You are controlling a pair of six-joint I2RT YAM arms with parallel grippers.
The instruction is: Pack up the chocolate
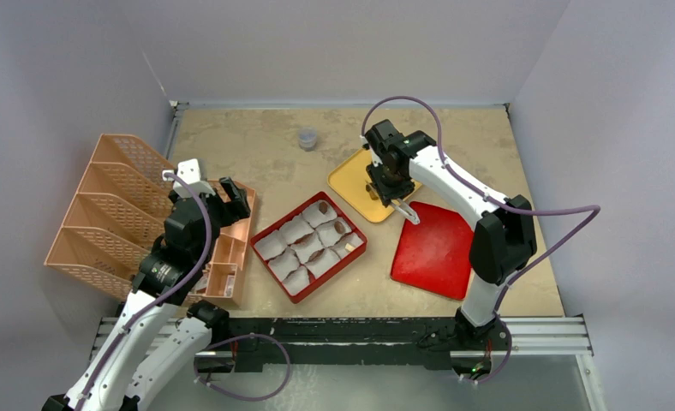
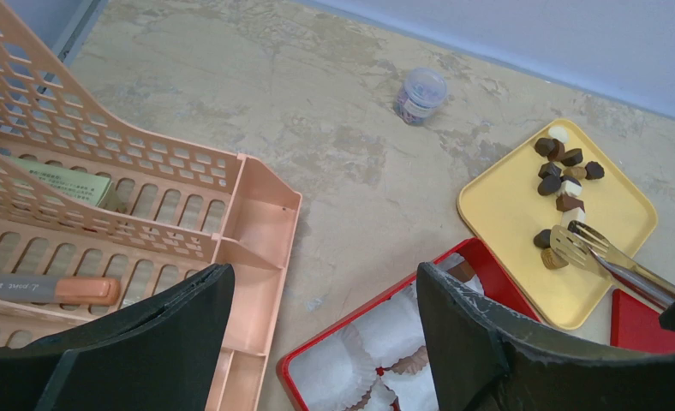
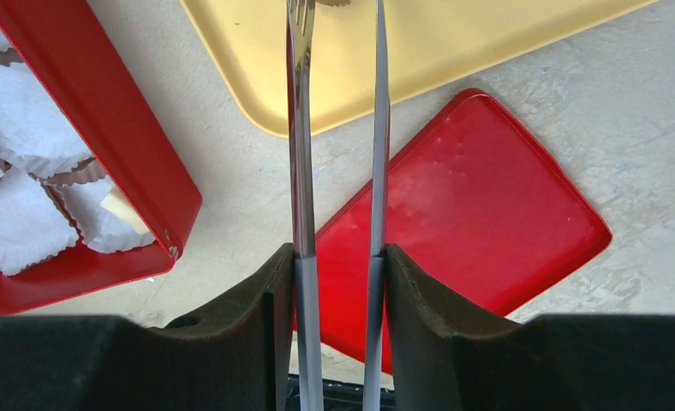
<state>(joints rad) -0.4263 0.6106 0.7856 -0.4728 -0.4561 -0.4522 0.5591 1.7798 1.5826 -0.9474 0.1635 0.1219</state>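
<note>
Tongs (image 3: 298, 128) are pinched by the right fingers (image 3: 248, 317), tips beside chocolate (image 2: 561, 167) on the yellow tray (image 2: 505, 231). The left fingers (image 2: 171, 334) are held spread wide above the worktop (image 2: 317, 128).

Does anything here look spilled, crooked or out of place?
Nothing stands out. The chocolate lies on the yellow tray or in paper cups in the red box, none on the table. The red lid lies beside the box, and the right gripper holds tongs over the tray.
</note>
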